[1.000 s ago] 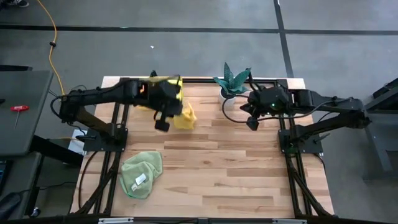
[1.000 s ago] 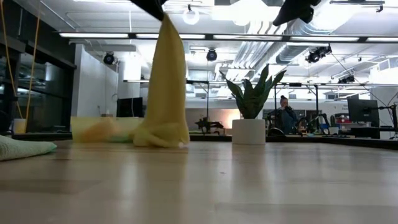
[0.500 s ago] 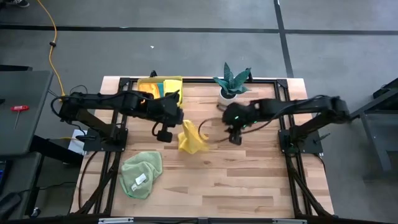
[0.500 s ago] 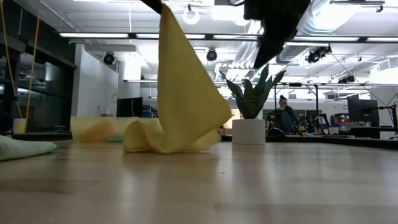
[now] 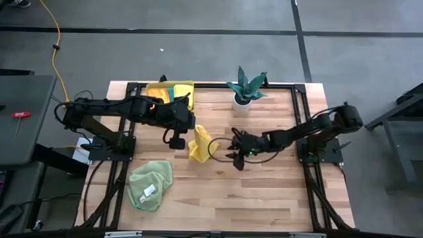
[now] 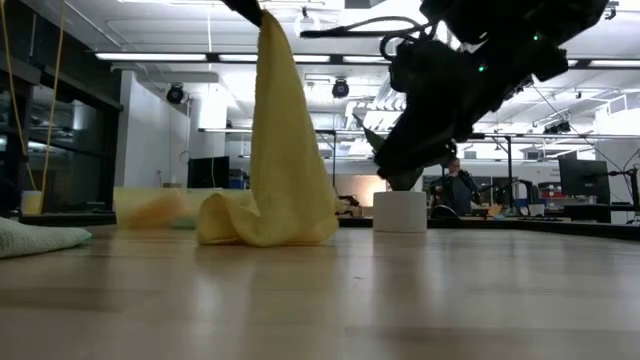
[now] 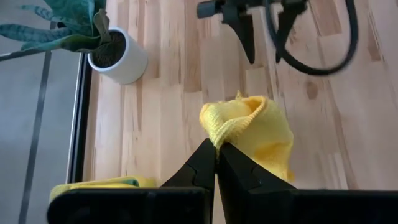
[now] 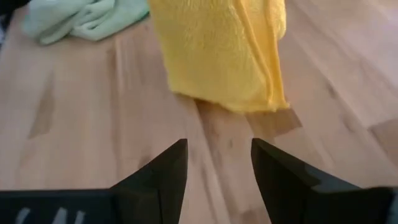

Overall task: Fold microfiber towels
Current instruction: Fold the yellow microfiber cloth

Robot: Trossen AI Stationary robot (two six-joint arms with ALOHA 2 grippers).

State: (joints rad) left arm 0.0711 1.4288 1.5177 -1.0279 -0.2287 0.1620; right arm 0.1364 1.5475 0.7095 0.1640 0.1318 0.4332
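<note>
A yellow microfiber towel (image 5: 199, 143) hangs over the middle of the table from my left gripper (image 7: 216, 149), which is shut on its top; its bunched lower end (image 6: 250, 228) rests on the wood. My right gripper (image 8: 217, 167) stands open just right of that towel, low over the table, with nothing between its fingers; the left wrist view shows it (image 7: 264, 43) beyond the towel. A light green towel (image 5: 150, 185) lies crumpled near the front left. My left gripper pinches the yellow towel's topmost bunched edge (image 7: 221, 135) between its two fingers, which slant down from the table's left. One layer or several, I cannot tell. The towel hangs slack below the fingers, its lower end on the table.
A yellow bin (image 5: 170, 91) holding more cloths stands at the far left. A potted plant (image 5: 246, 90) in a white pot stands at the far edge, right of the bin. Bare wood lies at the front and right.
My right gripper has come down from beside the plant toward the table's left and near edge, ending low beside the yellow towel. My left gripper has barely moved, still holding the towel's top over the table's middle.
</note>
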